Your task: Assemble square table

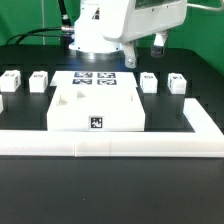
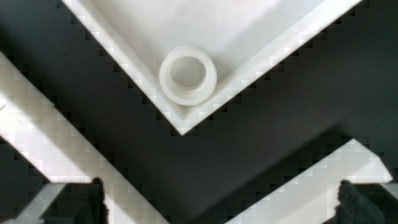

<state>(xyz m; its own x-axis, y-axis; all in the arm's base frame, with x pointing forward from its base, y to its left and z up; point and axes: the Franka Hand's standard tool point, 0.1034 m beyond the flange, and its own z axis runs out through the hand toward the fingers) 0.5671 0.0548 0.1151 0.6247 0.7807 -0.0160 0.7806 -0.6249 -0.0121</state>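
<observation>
The square table's white slab [image 1: 97,108] lies flat in the middle of the table, with a black-and-white tag [image 1: 97,123] on its near edge. Two white tagged leg posts [image 1: 11,80] [image 1: 39,80] stand at the exterior view's left, and two more [image 1: 149,81] [image 1: 177,82] at its right. My gripper [image 1: 146,50] hangs open and empty above a corner of the slab, touching nothing. In the wrist view one corner of the slab [image 2: 125,35] shows with a round socket [image 2: 189,77]. My dark fingertips [image 2: 63,205] sit wide apart with nothing between them.
The marker board [image 1: 97,79] lies flat behind the slab. A long low white border rail [image 1: 110,147] runs along the front and turns back at the exterior view's right [image 1: 200,125]. Its two arms show in the wrist view [image 2: 71,150]. The arm's base stands at the back.
</observation>
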